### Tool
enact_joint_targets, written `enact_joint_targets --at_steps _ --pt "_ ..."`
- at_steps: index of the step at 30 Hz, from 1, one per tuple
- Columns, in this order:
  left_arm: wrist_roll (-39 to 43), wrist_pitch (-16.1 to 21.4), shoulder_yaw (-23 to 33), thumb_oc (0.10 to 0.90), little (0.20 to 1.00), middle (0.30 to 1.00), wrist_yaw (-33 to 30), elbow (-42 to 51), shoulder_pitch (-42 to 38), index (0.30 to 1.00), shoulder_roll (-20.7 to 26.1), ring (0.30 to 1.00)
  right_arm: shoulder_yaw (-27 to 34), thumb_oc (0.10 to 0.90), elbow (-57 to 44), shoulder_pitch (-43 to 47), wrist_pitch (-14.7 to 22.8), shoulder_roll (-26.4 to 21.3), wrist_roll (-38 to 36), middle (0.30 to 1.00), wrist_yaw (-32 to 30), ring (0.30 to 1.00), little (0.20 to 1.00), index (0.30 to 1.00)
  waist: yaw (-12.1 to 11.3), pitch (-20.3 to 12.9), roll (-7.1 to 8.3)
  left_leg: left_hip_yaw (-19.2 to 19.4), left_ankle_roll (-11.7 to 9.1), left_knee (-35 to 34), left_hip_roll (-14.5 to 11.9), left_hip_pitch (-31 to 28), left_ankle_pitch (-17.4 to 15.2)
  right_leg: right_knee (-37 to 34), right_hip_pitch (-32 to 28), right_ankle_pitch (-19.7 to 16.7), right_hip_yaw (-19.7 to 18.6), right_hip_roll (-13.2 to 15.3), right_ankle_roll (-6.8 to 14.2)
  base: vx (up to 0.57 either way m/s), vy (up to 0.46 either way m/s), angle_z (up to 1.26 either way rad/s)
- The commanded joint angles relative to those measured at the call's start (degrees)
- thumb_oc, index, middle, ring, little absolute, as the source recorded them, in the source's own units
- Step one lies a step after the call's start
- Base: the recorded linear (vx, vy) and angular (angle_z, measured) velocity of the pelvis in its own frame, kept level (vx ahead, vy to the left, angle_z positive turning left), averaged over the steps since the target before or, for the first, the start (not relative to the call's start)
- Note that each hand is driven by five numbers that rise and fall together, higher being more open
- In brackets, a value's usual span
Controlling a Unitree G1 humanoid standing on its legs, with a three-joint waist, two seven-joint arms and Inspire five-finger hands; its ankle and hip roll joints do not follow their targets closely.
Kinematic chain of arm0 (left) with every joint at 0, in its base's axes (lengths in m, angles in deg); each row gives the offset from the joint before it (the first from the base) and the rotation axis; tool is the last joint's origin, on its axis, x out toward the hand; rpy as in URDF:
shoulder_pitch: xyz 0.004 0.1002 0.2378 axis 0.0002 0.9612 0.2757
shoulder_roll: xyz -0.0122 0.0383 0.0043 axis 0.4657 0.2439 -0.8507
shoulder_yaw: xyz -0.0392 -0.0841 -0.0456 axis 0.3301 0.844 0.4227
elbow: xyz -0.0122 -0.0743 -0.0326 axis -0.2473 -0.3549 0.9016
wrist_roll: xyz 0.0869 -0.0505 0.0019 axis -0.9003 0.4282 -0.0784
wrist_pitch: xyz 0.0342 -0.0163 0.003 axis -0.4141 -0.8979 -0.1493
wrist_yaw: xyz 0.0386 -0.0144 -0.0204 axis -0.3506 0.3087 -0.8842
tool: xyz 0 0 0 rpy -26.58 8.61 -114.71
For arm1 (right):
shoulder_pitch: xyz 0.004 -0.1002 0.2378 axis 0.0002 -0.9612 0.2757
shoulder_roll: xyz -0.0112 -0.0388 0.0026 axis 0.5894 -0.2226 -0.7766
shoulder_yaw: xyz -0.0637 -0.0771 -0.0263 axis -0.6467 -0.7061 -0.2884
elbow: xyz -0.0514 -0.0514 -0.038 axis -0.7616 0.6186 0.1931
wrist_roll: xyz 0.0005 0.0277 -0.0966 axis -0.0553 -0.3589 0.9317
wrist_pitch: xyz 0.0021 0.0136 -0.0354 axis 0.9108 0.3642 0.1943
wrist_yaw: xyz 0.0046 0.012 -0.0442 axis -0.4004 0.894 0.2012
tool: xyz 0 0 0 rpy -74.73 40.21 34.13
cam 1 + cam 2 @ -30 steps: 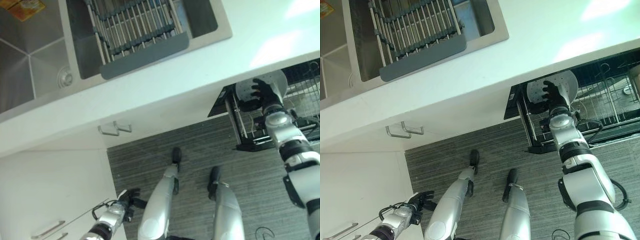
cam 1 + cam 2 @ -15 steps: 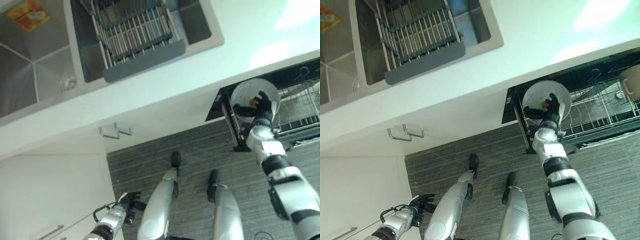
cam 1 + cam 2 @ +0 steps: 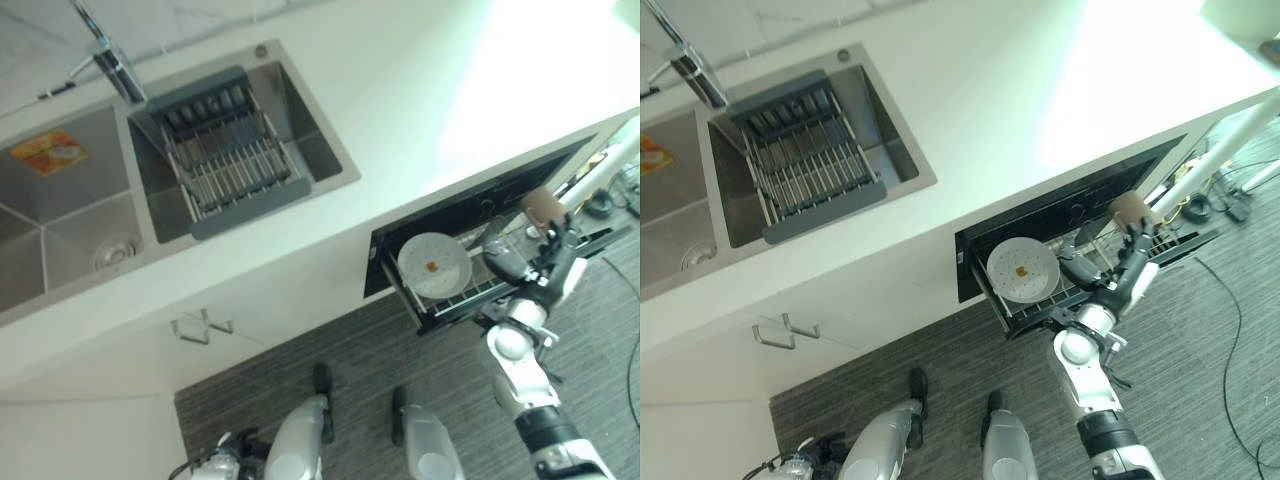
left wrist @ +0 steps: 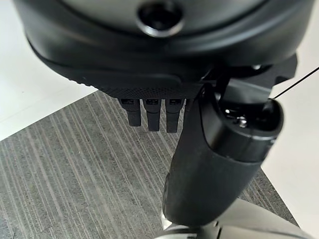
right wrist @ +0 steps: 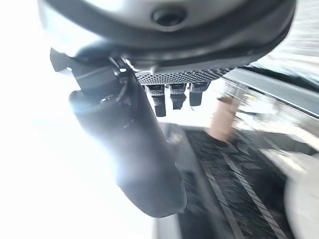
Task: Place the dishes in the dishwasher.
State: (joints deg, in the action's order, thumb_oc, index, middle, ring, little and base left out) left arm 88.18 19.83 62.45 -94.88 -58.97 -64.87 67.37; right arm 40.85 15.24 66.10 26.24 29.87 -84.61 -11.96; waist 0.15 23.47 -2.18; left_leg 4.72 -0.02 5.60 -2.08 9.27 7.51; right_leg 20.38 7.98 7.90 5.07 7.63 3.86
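A white plate [image 3: 434, 266] with a small orange speck lies in the pulled-out dishwasher rack [image 3: 1040, 312] under the counter. My right hand [image 3: 556, 262] hovers over the rack's right part, clear of the plate, with relaxed fingers [image 5: 172, 95] and nothing in it. A beige mug [image 3: 1130, 208] stands in the rack just beyond the hand, also seen as the mug [image 5: 223, 117] in the right wrist view. My right thumb sits between plate and mug. My left hand [image 4: 199, 164] hangs idle and open low over the carpet, by the white cupboard.
A steel double sink [image 3: 60, 210] holds a grey drying rack [image 3: 225, 160] below the faucet [image 3: 110, 62]. The white counter [image 3: 420, 110] overhangs the dishwasher. Cupboard handles [image 3: 200, 326] stick out at lower left. A white pole [image 3: 600, 172] and cables [image 3: 1230, 290] are at right.
The camera has swung, shifting the whole picture. My right hand has let go of the plate, which now lies in the rack, and has moved off to its right.
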Motion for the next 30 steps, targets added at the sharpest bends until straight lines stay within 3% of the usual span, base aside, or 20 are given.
enact_joint_targets --at_steps 1,5,7,10,11,13,15,18,24,27,29,30 --pt "-2.8 -0.7 -1.0 0.800 0.900 0.900 -0.7 -1.2 2.3 0.900 -1.2 0.900 2.3 0.800 -6.3 4.9 10.2 -3.3 7.3 0.900 -0.6 0.900 0.900 0.900 0.1 -2.2 -0.21 -1.4 0.0 11.6 -0.3 -1.8 -19.2 -3.2 -1.7 2.3 0.8 -0.1 0.3 0.06 -0.037 -0.05" --pt "-3.6 -0.6 0.4 0.800 0.900 0.900 -0.3 -2.3 4.0 0.900 -1.9 0.900 6.1 0.800 -10.4 1.8 11.5 -4.6 11.2 0.900 -5.6 0.900 0.900 0.900 0.7 -5.1 0.72 -1.0 -0.3 11.6 -1.0 -3.2 -19.8 -3.2 -3.1 3.2 0.6 -0.8 0.4 0.06 -0.028 -0.08" --pt "-4.1 -0.2 1.2 0.800 0.900 0.900 0.1 -2.8 4.8 0.900 -2.0 0.900 9.4 0.800 -11.5 0.2 10.9 -5.6 7.7 0.900 -7.6 0.900 0.900 0.900 1.3 -6.1 1.15 -0.8 -0.5 11.6 -1.4 -3.5 -20.1 -3.2 -3.6 3.6 0.3 -1.0 0.5 0.07 -0.022 -0.07" --pt "-4.3 -0.3 2.7 0.800 0.900 0.900 0.3 -3.1 5.5 0.900 -1.9 0.900 16.1 0.800 -11.6 -3.8 8.3 -6.6 6.3 0.900 -10.5 0.900 0.900 0.900 2.5 -7.1 1.80 -0.3 -0.7 11.6 -1.9 -3.9 -20.5 -3.2 -3.8 3.9 0.1 -1.4 0.6 0.04 -0.028 -0.02" --pt "-4.3 -0.7 3.6 0.800 0.900 0.900 0.4 -3.2 5.7 0.900 -1.8 0.900 20.1 0.800 -10.8 -6.5 5.5 -7.1 7.0 0.900 -12.4 0.900 0.900 0.900 3.4 -7.4 2.13 0.0 -0.7 11.6 -2.2 -4.1 -20.7 -3.2 -3.9 4.1 0.0 -1.6 0.7 0.02 -0.052 -0.03" --pt "-3.9 -1.1 4.4 0.800 0.900 0.900 0.6 -4.0 5.6 0.900 -1.4 0.900 25.9 0.800 -6.6 -10.6 1.6 -7.4 3.3 0.900 -13.7 0.900 0.900 0.900 4.6 -7.8 2.60 0.4 -0.8 11.6 -2.5 -4.2 -21.0 -3.2 -4.0 4.4 -0.2 -1.8 0.8 0.01 -0.071 -0.06" --pt "-3.8 -0.9 4.6 0.800 0.900 0.900 0.8 -4.6 5.5 0.900 -1.1 0.900 27.7 0.800 -3.4 -12.0 0.7 -7.2 1.2 0.900 -13.6 0.900 0.900 0.900 4.8 -7.9 2.76 0.4 -0.8 11.6 -2.7 -4.2 -21.1 -3.2 -4.1 4.4 -0.2 -1.8 0.9 0.00 -0.050 -0.07" --pt "-3.8 0.6 4.4 0.800 0.900 0.900 1.8 -5.9 5.0 0.900 -0.6 0.900 30.7 0.800 10.7 -15.3 -1.4 -6.7 -0.2 0.900 -9.6 0.900 0.900 0.900 5.1 -7.7 2.86 -0.2 -0.6 11.6 -2.8 -4.7 -21.2 -3.2 -4.9 4.5 0.2 -2.0 0.4 0.02 -0.063 -0.07" --pt "-2.1 2.6 2.6 0.800 0.900 0.900 2.4 -5.2 4.6 0.900 0.3 0.900 24.0 0.800 28.0 -15.6 -3.6 -6.1 2.7 0.900 -2.6 0.900 0.900 0.900 4.1 -6.7 2.18 -2.2 -0.5 11.6 -2.5 -4.3 -20.7 -3.2 -5.6 4.6 1.2 -2.2 -0.4 0.00 -0.063 -0.01" --pt "0.6 2.8 1.0 0.800 0.900 0.900 3.1 -2.3 3.2 0.900 1.1 0.900 16.6 0.800 31.9 -12.4 -6.3 -7.2 9.8 0.900 1.4 0.900 0.900 0.900 2.8 -3.2 -0.13 -4.5 -0.4 11.6 -2.2 -2.8 -19.1 -3.2 -5.3 4.1 3.0 -1.8 -1.5 -0.06 0.027 0.35" --pt "4.3 2.8 1.5 0.800 0.900 0.900 2.3 -0.6 2.4 0.900 1.7 0.900 11.9 0.800 33.0 -9.5 -5.5 -7.6 13.2 0.900 1.2 0.900 0.900 0.900 1.8 -0.8 -1.46 -5.2 -0.3 11.6 -1.9 -1.4 -18.2 -3.2 -4.6 3.8 4.2 -1.6 -1.9 -0.19 0.048 0.78" --pt "6.2 2.9 2.0 0.800 0.900 0.900 1.9 -0.6 2.8 0.900 1.7 0.900 7.4 0.800 34.4 -5.1 -4.5 -9.1 13.7 0.900 2.7 0.900 0.900 0.900 -0.3 1.8 -3.11 -6.1 -0.4 11.6 -1.5 0.8 -16.6 -1.8 -3.5 4.2 6.3 -1.6 -2.6 -0.15 0.043 0.59"
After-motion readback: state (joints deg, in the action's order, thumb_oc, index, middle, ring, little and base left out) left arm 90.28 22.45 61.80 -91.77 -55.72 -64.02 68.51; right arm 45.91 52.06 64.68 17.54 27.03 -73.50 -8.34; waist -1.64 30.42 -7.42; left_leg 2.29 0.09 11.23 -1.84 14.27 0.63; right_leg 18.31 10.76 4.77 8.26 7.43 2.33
